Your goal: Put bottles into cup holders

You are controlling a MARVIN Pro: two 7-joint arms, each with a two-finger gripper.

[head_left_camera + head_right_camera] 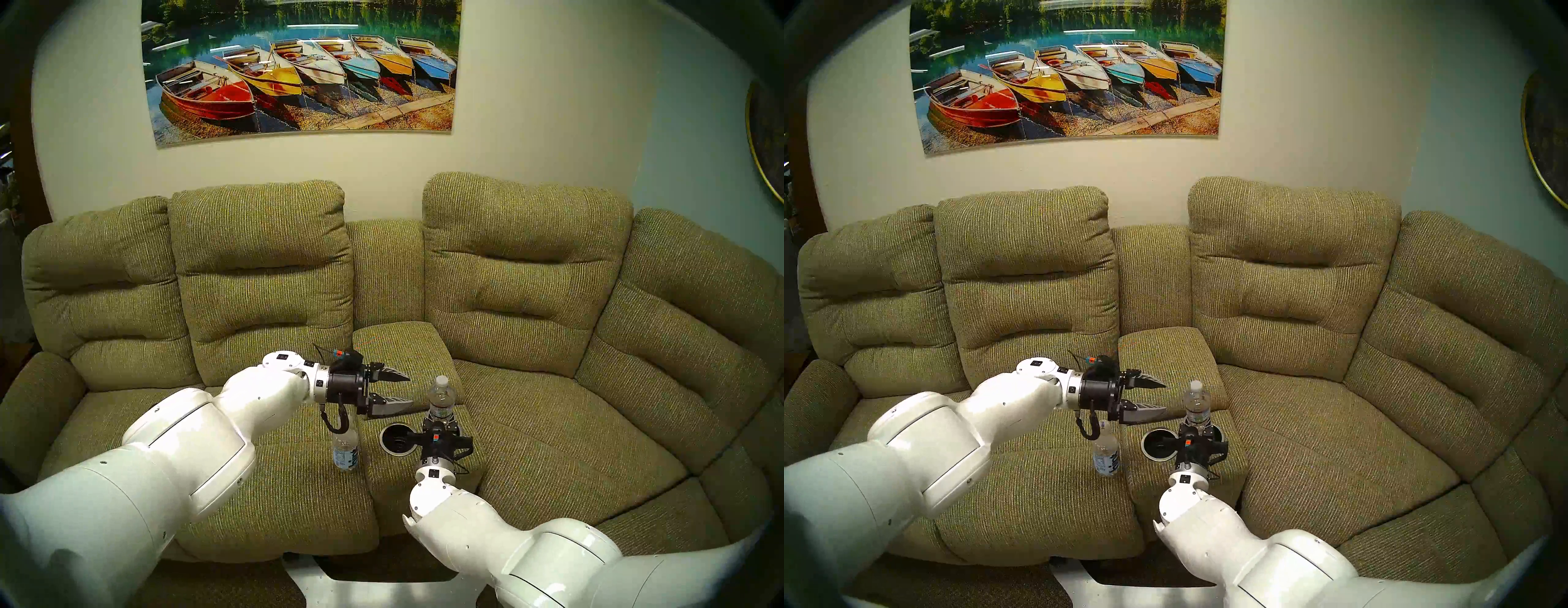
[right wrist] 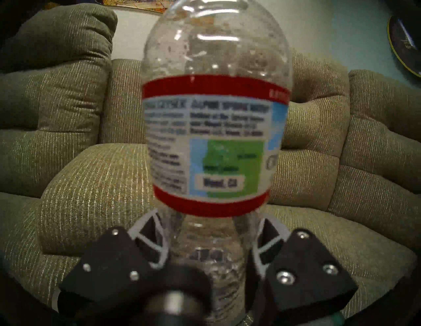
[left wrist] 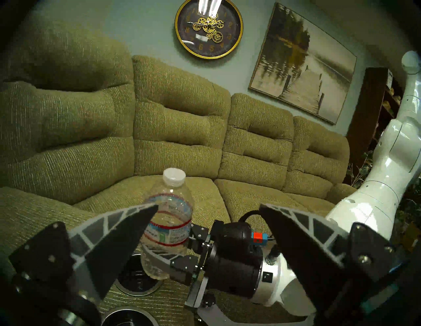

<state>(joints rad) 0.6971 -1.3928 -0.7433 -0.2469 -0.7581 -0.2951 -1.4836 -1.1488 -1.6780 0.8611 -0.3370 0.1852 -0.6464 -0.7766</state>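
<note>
Olive-green ribbed fabric sectional sofa (image 1: 263, 488) against a pale wall, with a boats painting (image 1: 303, 68) above it; the left wrist view also shows a gear-face wall clock (image 3: 209, 28) and a pier print (image 3: 303, 61) on the side wall. The centre console (image 1: 403, 352) between the seats carries the two cup holders. The left cup holder (image 1: 396, 440) is open and in plain sight; the right cup holder (image 3: 136, 278) is mostly hidden behind the right gripper (image 1: 441, 420) in the head views. That gripper is pinched on the lower body of the red-banded bottle (image 1: 441, 397), upright, its base at the right holder's rim; how far it has gone in I cannot tell. The left gripper (image 1: 399, 388) is spread wide, empty, level above the console, pointing toward the held bottle. The blue-printed bottle (image 1: 345, 452) stands upright on the left seat cushion, just beside the console and partly screened by the left gripper's cable.
</note>
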